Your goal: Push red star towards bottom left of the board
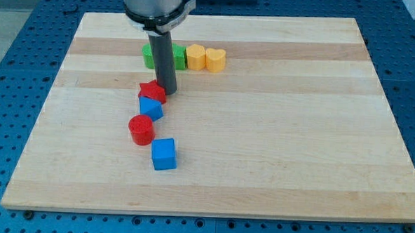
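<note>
While beside the tool [168, 94], red star [151, 91] toward view's left.

1. My tip [168, 94] stands at the red star [152, 91], covering that block's right edge; whether they touch cannot be told.
2. Above the red star, the rod [163, 62] splits the green blocks [148, 55], hiding their shapes.
3. The rod's mount [152, 3] is cut off by the view's top.
</note>
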